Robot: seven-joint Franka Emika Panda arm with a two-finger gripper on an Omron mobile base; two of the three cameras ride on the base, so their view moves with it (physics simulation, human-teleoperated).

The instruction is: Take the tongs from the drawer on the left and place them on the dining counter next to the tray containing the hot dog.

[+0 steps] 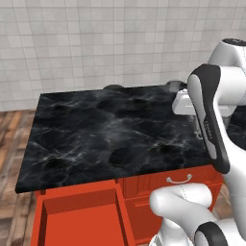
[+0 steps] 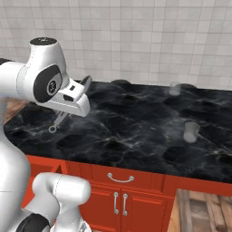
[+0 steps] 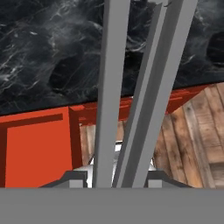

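Observation:
My gripper (image 3: 116, 179) is shut on the tongs (image 3: 112, 87), whose two long grey arms run up the hand view between the dark fingertips (image 3: 72, 178). From the right base the tongs (image 2: 58, 122) hang down and left from the gripper (image 2: 66, 114), over the left part of a black marble cabinet top (image 2: 136, 127). The drawer (image 1: 79, 218) stands pulled open at the lower left, its red inside bare. In the left base view my own forearm hides most of the hand. The dining counter, the tray and the hot dog are out of view.
Two clear glasses (image 2: 191, 132) (image 2: 175, 88) stand on the right of the black top, and a dark round thing (image 2: 120, 82) sits at its back edge. Red cabinet fronts with silver handles (image 2: 120, 178) lie below. Wooden floor (image 1: 12, 144) lies left of the cabinet.

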